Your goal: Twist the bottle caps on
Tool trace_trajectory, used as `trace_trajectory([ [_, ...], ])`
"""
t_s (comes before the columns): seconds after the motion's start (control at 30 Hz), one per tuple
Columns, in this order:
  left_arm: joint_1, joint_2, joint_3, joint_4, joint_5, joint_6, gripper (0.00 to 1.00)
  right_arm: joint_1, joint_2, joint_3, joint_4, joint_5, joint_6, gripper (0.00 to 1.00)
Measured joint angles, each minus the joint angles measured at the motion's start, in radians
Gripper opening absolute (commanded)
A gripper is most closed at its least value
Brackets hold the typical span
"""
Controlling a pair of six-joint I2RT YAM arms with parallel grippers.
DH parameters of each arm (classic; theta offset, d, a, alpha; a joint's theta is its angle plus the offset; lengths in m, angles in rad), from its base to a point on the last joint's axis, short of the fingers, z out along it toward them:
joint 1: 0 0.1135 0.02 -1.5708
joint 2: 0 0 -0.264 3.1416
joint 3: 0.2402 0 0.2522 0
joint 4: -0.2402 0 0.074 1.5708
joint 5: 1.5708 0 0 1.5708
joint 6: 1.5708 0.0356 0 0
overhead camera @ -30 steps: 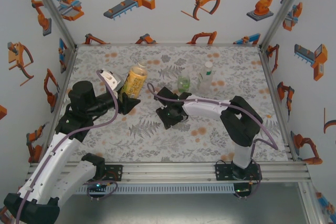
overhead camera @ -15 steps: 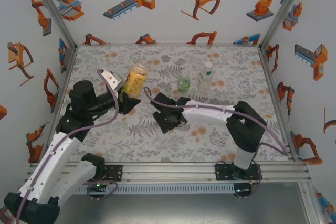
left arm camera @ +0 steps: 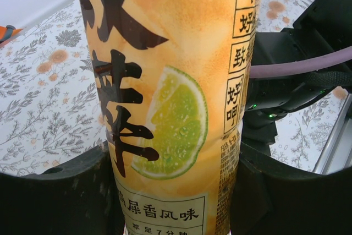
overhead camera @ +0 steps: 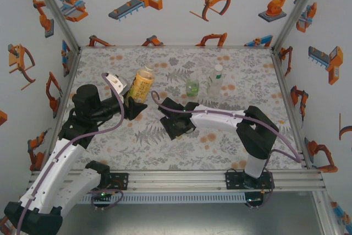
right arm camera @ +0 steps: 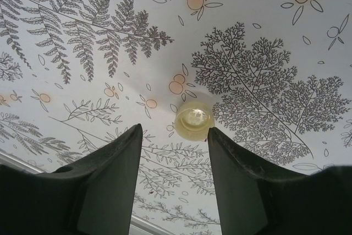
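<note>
Left hand (overhead camera: pixel 133 106) grips bottle (overhead camera: pixel 142 83); right hand (right arm camera: pixel 175 136) spread at cap (right arm camera: pixel 194 119), fern-print table (right arm camera: pixel 264 81).

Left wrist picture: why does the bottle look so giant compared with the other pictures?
Left wrist view: the bottle sits right at the lens, so it looms, slightly soft; right wrist view: the cap is hazy; top view: even light, faint shadows.

Left arm (overhead camera: pixel 66 152) reaches forward, elbow bent; left gripper (overhead camera: pixel 133 108) clamped on bottle (overhead camera: pixel 142 83), low on its body. Right arm (overhead camera: pixel 220 118) stretches left, low; wrist apparently pitched down. Right gripper (right arm camera: pixel 175 130) fingers parted.
</note>
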Motion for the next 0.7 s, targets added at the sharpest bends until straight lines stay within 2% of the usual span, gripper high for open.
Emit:
trace_trajectory([
  [0.7,0.000,0.000,0.000,0.000,0.000,0.000,0.00,0.000,0.036,0.000,-0.005,0.003,0.000,0.51],
])
